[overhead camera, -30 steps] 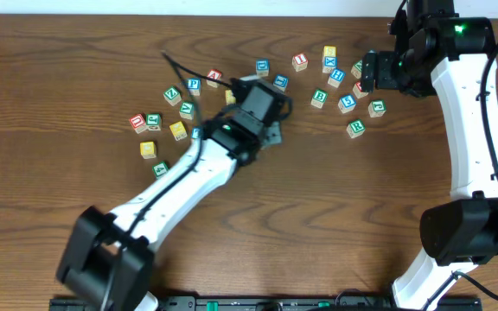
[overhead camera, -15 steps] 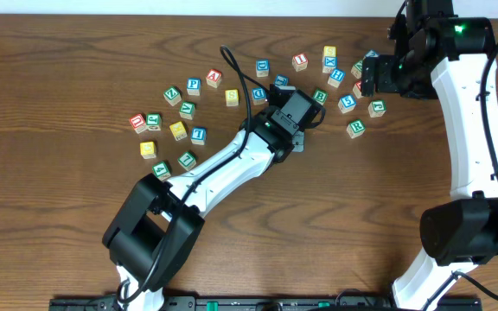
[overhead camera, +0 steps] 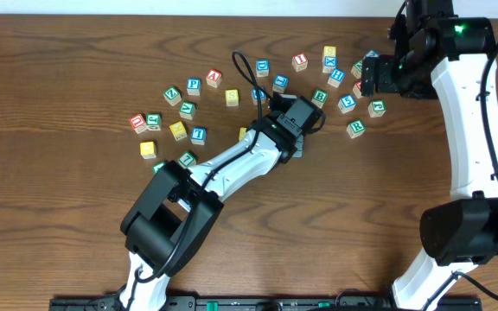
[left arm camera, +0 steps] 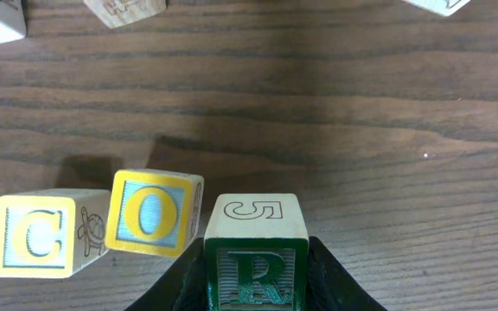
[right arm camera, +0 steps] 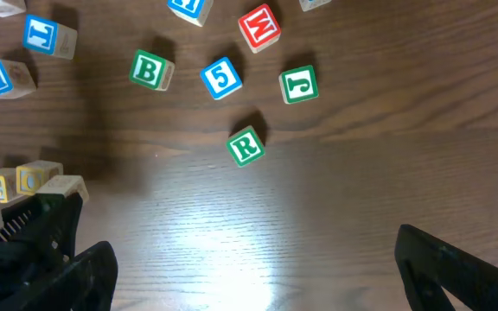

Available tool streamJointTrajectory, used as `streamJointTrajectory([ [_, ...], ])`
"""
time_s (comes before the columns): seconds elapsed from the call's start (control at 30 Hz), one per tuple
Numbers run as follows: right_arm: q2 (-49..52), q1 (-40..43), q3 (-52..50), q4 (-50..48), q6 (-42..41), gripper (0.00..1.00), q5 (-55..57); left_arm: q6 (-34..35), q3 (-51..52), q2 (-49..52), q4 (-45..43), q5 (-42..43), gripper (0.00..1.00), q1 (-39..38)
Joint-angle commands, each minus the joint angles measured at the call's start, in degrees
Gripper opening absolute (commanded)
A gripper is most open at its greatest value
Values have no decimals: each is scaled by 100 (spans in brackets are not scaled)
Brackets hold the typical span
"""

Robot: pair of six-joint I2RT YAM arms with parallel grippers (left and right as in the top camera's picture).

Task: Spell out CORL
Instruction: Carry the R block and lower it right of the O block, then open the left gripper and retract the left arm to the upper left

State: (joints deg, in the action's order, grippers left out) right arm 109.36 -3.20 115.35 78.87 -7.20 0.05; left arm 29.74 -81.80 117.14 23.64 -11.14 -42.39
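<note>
My left gripper (left arm camera: pixel 255 259) is shut on a green R block (left arm camera: pixel 255 220) and holds it at the table, just right of a yellow O block (left arm camera: pixel 154 213). A yellow C block (left arm camera: pixel 37 235) stands left of the O, touching it. In the overhead view the left gripper (overhead camera: pixel 284 138) is at the table's middle, with a yellow block (overhead camera: pixel 243 134) showing beside the arm. My right gripper (right arm camera: pixel 258 276) is open and empty, high above the table at the right (overhead camera: pixel 372 73). A second green R block (right arm camera: pixel 245 147) lies loose below it.
Loose letter blocks lie in a cluster at the left (overhead camera: pixel 177 130) and along the back right (overhead camera: pixel 329 57). In the right wrist view a green B (right arm camera: pixel 149 71), a blue 5 (right arm camera: pixel 221 77), a red W (right arm camera: pixel 260 27) and a green J (right arm camera: pixel 298 86) lie near the loose R.
My left arm has come down near the table's middle beside the yellow blocks. The right arm has not moved.
</note>
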Motion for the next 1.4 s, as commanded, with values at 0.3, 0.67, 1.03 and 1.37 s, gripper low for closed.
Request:
streamJointTrajectory([
  [0.3,15,-22,2,24,-44,97,92,-52,-168,197,-85,-136,25,31],
  [0.67,15,-22,2,24,-42,98,94,-55,-168,197,-87,-136,39,31],
  [1.03,15,-22,2,20,-42,98,111,-61,-173,90,-186,-136,42,81],
  [1.37,15,-20,2,-94,-146,98,87,-57,-186,-1818,883,-136,42,551],
])
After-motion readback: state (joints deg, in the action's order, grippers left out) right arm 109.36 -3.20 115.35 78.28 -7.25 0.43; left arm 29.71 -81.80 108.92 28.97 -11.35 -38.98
